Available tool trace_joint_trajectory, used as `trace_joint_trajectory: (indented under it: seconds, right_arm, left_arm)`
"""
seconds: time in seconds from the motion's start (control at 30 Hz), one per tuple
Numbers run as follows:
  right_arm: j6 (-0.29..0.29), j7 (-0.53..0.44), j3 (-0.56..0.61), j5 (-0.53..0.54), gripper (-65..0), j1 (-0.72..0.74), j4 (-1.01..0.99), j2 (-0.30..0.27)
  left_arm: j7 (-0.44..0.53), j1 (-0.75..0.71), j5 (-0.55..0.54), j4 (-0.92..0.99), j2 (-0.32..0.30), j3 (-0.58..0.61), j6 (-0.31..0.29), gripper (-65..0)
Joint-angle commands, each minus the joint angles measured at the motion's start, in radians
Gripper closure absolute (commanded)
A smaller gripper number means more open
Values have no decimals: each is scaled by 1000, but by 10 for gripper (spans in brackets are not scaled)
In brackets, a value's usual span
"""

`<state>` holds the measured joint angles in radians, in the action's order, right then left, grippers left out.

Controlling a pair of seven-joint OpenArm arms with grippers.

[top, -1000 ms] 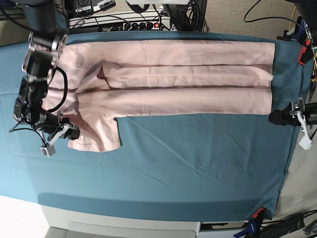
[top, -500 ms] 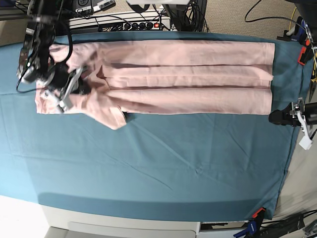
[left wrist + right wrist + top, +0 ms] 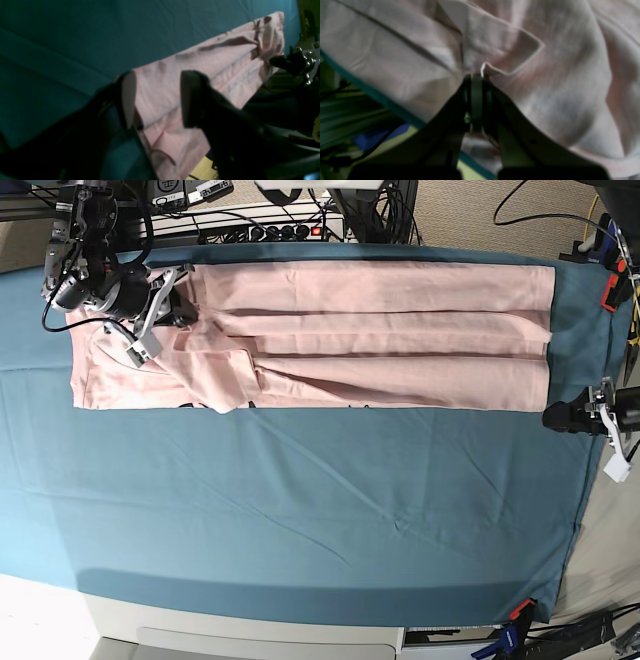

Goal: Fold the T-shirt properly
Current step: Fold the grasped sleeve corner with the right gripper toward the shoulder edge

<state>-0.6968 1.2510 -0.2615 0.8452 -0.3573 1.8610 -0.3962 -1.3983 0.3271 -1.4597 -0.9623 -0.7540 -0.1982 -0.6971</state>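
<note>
So the T-shirt is stretched out in a long band along the far side of the table, on top of the teal table cloth. Both long sides look folded in toward the middle, which is why you see those lengthwise creases running down it. Plain pink side is up, no lettering visible from where I'm standing.

The sleeve end is where it's happening. The right gripper is held up over the shirt near the far corner, fingers clamped tight together with a thin edge of pink fabric pinched between them. You can see the edge poking up right at the tips in the wrist view. My guess is it's holding that sleeve flap so it can lay it inward over the body and square off that end; there's a loose corner sticking out near the front edge that isn't flat yet.

The left gripper is parked off the hem end of the shirt, just beside the table edge, fingers spread apart with nothing in them. Seems like it's waiting there so it's lined up for the hem once the sleeve side is sorted. Probably the crosswise folds are still to come.
</note>
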Motion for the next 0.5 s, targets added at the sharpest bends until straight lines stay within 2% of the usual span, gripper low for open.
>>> trace_joint_trajectory:
  seconds: [0.0, 0.37, 0.47]
  right_arm:
    - [-1, 11, -8, 31, 0, 3, 18, -17]
    - [-1, 112, -8, 39, 0, 3, 18, -17]
    - [-1, 145, -8, 84, 0, 3, 18, -17]
  left_arm:
    - [11, 22, -24, -13, -27, -8, -1, -298]
    - [37, 23, -24, -13, -27, -18, -1, -298]
    - [37, 23, -24, -13, -29, -65, -1, -298]
